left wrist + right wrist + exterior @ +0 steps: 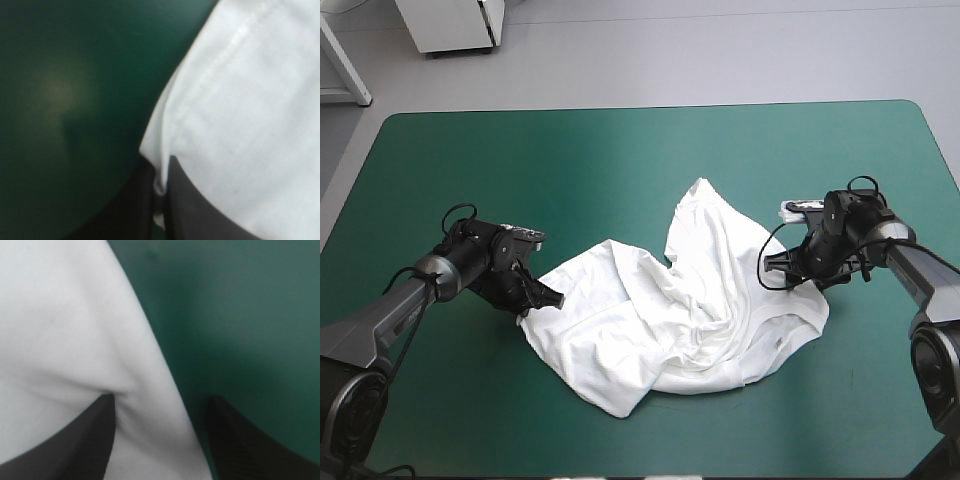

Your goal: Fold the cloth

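Observation:
The white T-shirt (685, 305) lies crumpled and partly spread across the middle of the teal-green table. My left gripper (548, 298) sits low at the shirt's left edge. In the left wrist view its black fingers (145, 205) are nearly together with the hemmed edge of the T-shirt (240, 125) pinched between them. My right gripper (772, 270) is down at the shirt's right edge. There the fingers (95, 435) stand apart, and the T-shirt's edge (75, 340) runs between them without being clamped.
Bare teal-green cover (620, 160) stretches behind the shirt up to the table's far edge, with more in front of it toward the near edge. A white cabinet (455, 25) stands on the floor beyond the table.

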